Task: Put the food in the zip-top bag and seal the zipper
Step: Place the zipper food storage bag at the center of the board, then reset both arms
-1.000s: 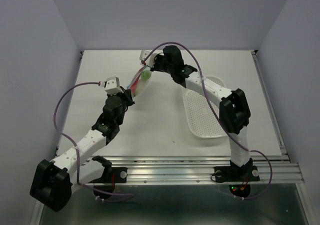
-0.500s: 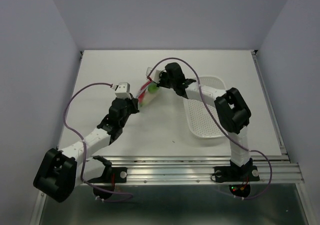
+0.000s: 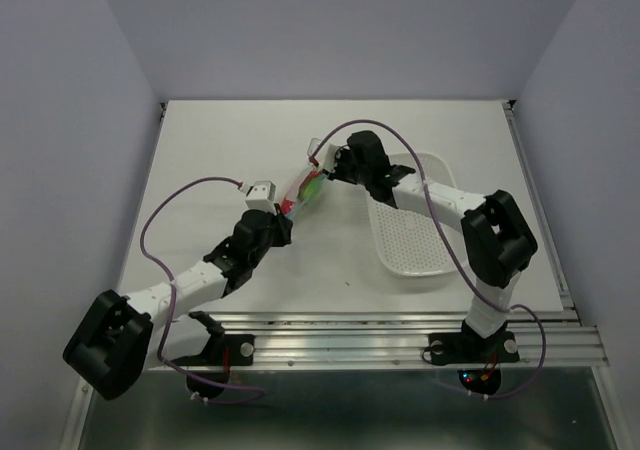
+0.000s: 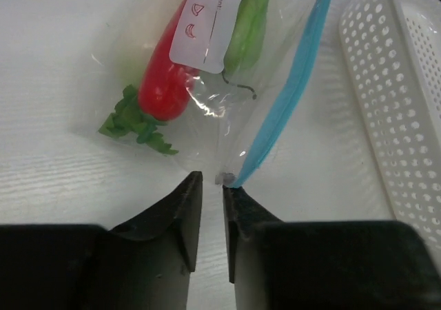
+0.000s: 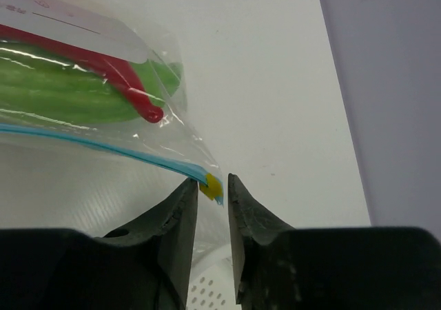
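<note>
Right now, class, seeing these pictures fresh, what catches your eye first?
A clear crinkly plastic zip-top bag is stretched between the two hands mid-table: the left hand is letting go of one end of its light blue zipper strip, the right hand of the other. Inside lie a red toy vegetable and a green toy vegetable; a white perforated plastic basket sits to the right.

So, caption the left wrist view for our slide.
Left fingers let go of the blue-zipper corner of a clear plastic bag holding red toy chili and green toy cucumber.

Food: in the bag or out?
In. Both wrist views show the red piece and the green piece behind the clear plastic of the bag. White radish body not made out.
</note>
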Available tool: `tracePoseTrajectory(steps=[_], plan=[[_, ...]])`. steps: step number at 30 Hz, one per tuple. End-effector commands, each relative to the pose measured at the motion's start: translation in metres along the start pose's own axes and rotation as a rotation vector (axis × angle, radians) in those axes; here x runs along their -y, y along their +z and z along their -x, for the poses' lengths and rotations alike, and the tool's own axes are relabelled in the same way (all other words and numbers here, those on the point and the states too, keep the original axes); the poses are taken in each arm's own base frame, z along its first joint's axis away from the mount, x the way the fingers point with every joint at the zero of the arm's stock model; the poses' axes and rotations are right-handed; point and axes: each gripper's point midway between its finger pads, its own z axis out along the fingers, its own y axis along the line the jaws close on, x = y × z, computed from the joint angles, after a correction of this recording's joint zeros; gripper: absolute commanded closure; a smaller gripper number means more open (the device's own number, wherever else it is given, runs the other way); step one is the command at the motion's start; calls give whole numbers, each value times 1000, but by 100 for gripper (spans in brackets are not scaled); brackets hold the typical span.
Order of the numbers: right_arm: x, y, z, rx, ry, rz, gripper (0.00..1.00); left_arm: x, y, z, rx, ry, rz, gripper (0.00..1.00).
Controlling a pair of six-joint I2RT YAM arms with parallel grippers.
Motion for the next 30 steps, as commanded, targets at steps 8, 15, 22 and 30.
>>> tracePoseTrajectory(steps=[8, 15, 22, 30], plan=[[-4, -54, 3, -43, 13, 91, 0, 4, -22, -20, -78, -90, 27, 1], [37, -95, 61, 128, 134, -8, 0, 6, -51, 5, -20, -210, 36, 1], [141, -167, 29, -11, 817, -716, 0, -15, -85, 74, 103, -409, 314, 1], [71, -236, -42, -94, 1404, -886, 0, -28, -111, 113, 90, -417, 568, 1]])
